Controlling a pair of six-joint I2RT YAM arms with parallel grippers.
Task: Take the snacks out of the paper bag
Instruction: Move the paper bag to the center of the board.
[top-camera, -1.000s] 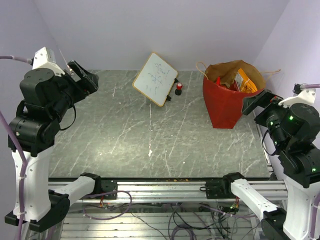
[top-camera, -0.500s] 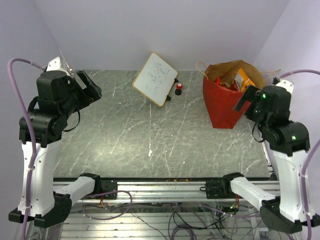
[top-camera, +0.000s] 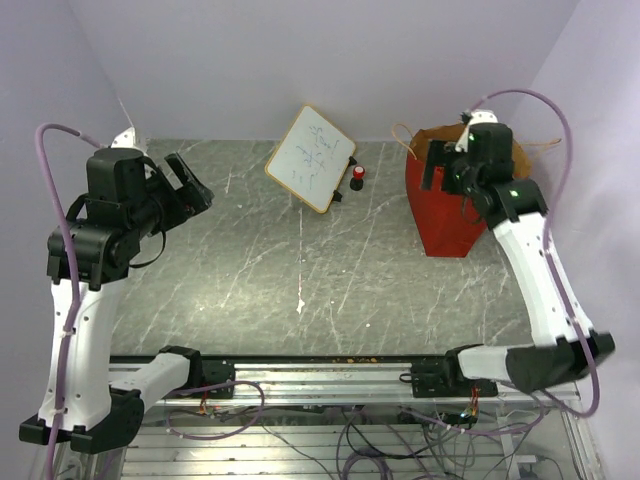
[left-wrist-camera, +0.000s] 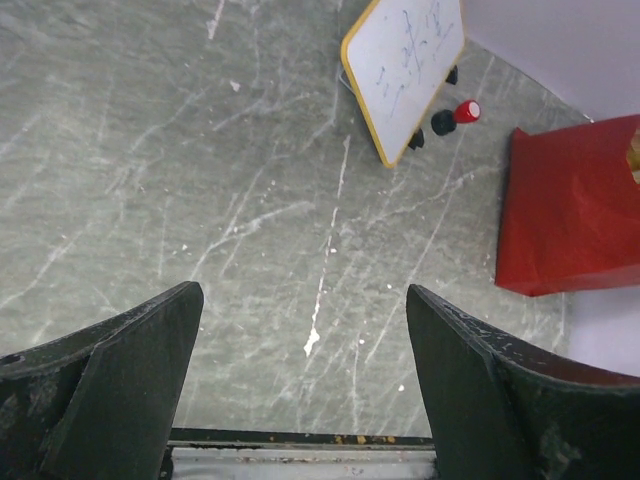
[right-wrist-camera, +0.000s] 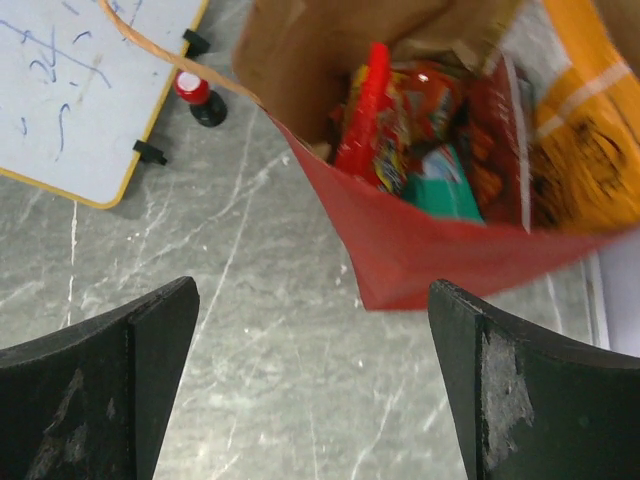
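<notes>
The paper bag (top-camera: 445, 215), red outside and brown inside, stands upright at the back right of the table (top-camera: 300, 270). In the right wrist view its mouth (right-wrist-camera: 440, 250) is open, and the snacks lie inside: red packets (right-wrist-camera: 400, 110), a teal one (right-wrist-camera: 445, 185) and an orange-yellow one (right-wrist-camera: 585, 130). My right gripper (top-camera: 437, 172) hangs open above the bag's left rim, and nothing is between its fingers (right-wrist-camera: 312, 300). Raised over the left side of the table, my left gripper (top-camera: 190, 180) is also open and empty (left-wrist-camera: 303, 300). It is far from the bag (left-wrist-camera: 575, 205).
A small white whiteboard (top-camera: 312, 157) leans tilted at the back middle. A red-and-black bottle (top-camera: 357, 177) stands between it and the bag. The bag's tan loop handle (right-wrist-camera: 150, 45) arches toward the board. Purple walls close in the back and the sides.
My right arm has come down and swung left and back, bringing its open gripper over the bag's mouth. My left arm has shifted slightly toward the table's middle. Both grippers have stayed open.
</notes>
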